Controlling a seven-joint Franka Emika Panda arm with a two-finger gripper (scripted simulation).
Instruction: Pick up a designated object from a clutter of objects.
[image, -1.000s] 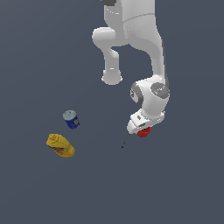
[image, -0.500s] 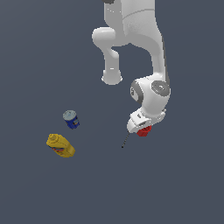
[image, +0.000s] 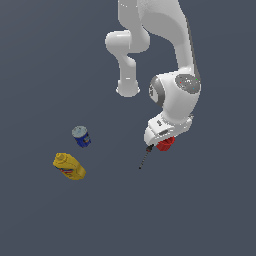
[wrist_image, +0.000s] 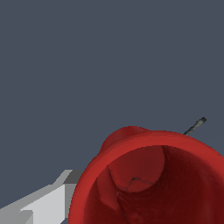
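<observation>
Three objects are on the flat, dark grey floor (image: 210, 215) that you see in the exterior view. The red cup (image: 165, 144) is under the white, smooth arm (image: 175, 95), and most of it is hidden by the hand; only a small bright red part shows at the lower edge. In the wrist view the red cup (wrist_image: 148, 183) fills the lower part of the picture: round, of glossy plastic, with a thick rim, and you look into its darker inside. One pale grey finger (wrist_image: 43, 205) shows just beside the cup's outer wall. The gripper (image: 161, 140) is at the cup, and its fingers hold it.

The screwdriver (image: 145, 157) is thin, with a dark shaft that points away from the cup toward the exterior view's left; its tip (wrist_image: 197, 125) also appears behind the cup rim in the wrist view.

Well apart, at the exterior view's left, the small blue can (image: 81, 136) with a grey lid is near the yellow mustard bottle (image: 69, 166), which stands upright.
</observation>
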